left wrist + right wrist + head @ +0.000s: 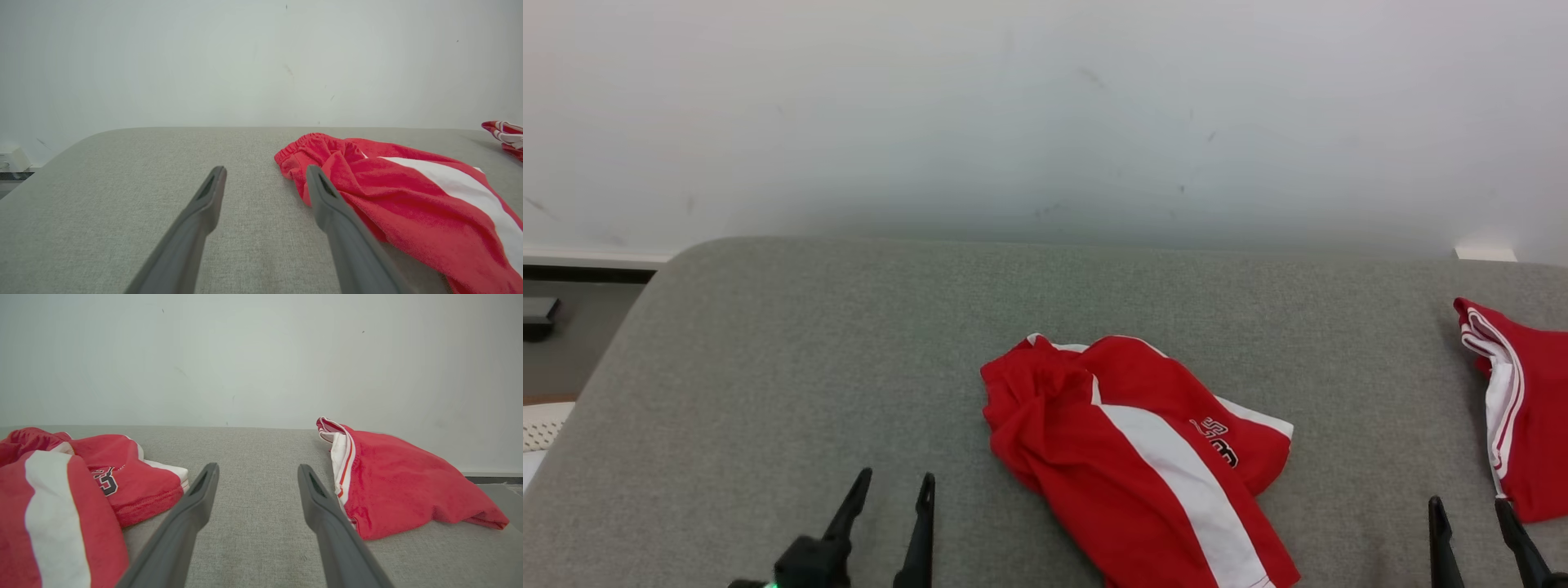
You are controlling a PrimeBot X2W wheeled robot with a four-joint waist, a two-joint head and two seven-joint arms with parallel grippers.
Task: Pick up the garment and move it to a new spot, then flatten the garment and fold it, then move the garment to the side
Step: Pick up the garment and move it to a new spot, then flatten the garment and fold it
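A crumpled red garment with a broad white stripe and dark lettering lies in the middle of the grey cushioned surface; it also shows in the left wrist view as the garment and in the right wrist view as the garment. My left gripper stands open at the lower left, a little left of the garment, nothing between its fingers. My right gripper is open at the lower right, over bare cushion, empty between its fingers.
A second red garment with white trim lies folded at the surface's right edge, close beside my right gripper, and shows again as that garment. A pale wall rises behind. The surface's left edge drops to the floor.
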